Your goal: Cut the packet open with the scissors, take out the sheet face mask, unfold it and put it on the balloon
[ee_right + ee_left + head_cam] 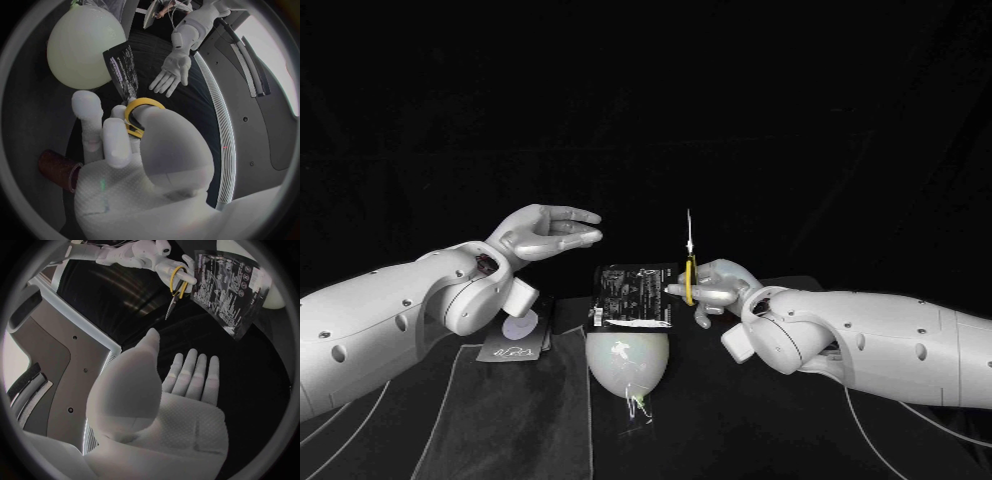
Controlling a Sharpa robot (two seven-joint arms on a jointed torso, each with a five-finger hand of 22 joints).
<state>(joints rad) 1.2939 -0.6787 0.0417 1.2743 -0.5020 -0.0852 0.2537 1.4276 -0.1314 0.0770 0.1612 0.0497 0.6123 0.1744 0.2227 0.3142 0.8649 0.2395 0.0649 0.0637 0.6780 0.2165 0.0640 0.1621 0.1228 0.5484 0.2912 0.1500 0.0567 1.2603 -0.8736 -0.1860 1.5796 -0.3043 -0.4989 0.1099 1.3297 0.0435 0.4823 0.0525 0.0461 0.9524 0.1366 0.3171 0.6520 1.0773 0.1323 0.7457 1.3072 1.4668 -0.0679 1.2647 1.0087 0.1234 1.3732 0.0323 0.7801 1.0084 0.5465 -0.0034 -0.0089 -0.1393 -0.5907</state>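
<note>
A pale balloon point(632, 362) lies on the table in front of me, its knot toward me. The black printed packet point(635, 295) rests on the balloon's far end. My right hand point(714, 287) is just right of the packet and grips the yellow-handled scissors point(688, 262), blades pointing up and closed. The right wrist view shows the yellow handle point(141, 107) around that hand's fingers, with the packet point(124, 69) and balloon point(80, 44) beyond. My left hand point(548, 232) hovers to the left of the packet, fingers apart, holding nothing. Its bare palm point(182, 405) faces the packet point(227, 290).
A small dark card with a pale round patch point(518, 336) lies left of the balloon, beneath my left forearm. A dark cloth with pale seams point(516, 420) covers the table's near part. A dark red cylinder point(59, 168) shows beside my right hand.
</note>
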